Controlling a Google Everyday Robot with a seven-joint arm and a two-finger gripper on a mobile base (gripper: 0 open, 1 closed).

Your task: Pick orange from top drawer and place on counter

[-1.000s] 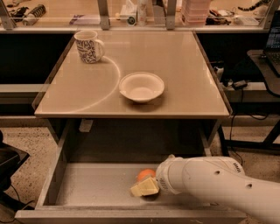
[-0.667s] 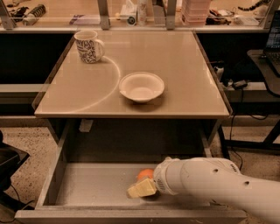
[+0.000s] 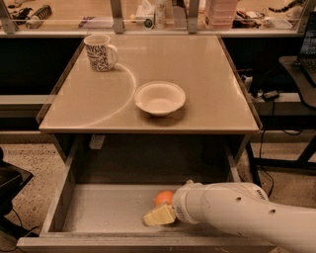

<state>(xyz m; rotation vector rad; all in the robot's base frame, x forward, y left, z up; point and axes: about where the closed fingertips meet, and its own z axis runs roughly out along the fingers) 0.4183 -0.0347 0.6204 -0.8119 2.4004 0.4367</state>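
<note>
One mug and one bowl on the counter, one orange and one pincer inside the one open top drawer.

site: lab | cues: cluttered shelf, laptop, cables | claw in top drawer

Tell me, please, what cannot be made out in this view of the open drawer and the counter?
Camera view:
The orange: its lower right is hidden behind the white arm.
The gripper, in the top drawer beside the orange: mostly covered by the arm; contact with the orange cannot be told.
The drawer's right floor: under the arm.
The shelf clutter behind the counter: cut off by the top edge.
</note>
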